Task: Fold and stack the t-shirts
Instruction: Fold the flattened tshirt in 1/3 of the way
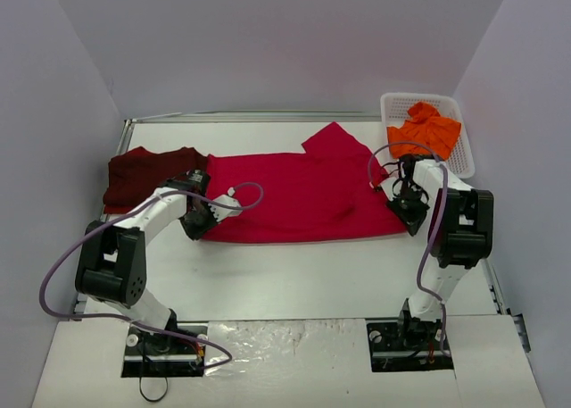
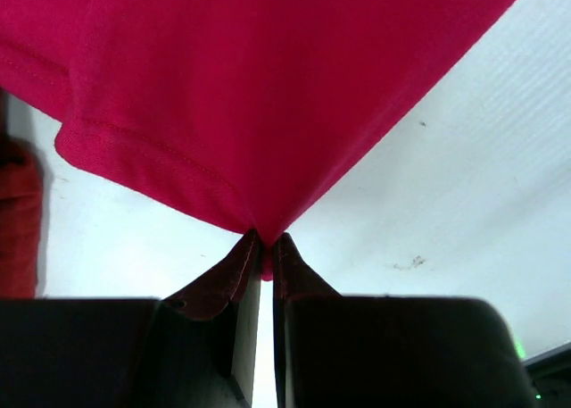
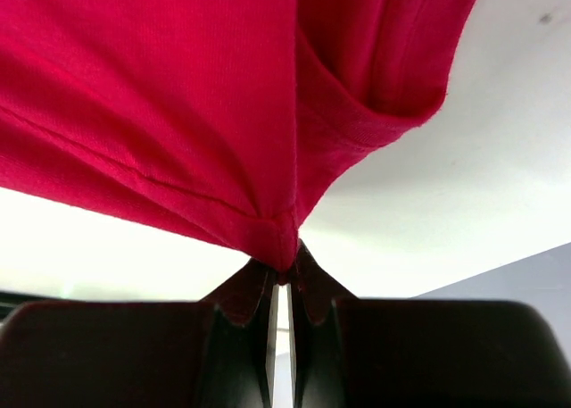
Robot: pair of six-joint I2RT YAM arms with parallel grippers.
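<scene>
We are gripping the bright red cloth t-shirt [image 1: 294, 198] with both grippers. Our left gripper [image 2: 265, 243] is clamped tight on a hemmed corner at the shirt's near left edge. Our right gripper [image 3: 287, 263] is clamped on a stitched corner at its right edge. In both wrist views the fabric is fanning out from between the closed fingertips.

The red shirt is lying spread across the middle of the white table [image 1: 303, 274], with one sleeve pointing far. The dark maroon cloth t-shirt [image 1: 147, 176] is lying at the far left, meeting the red one's left edge. The orange cloth t-shirt [image 1: 425, 133] is sitting crumpled in the white plastic lattice basket [image 1: 393, 100] at the far right.
</scene>
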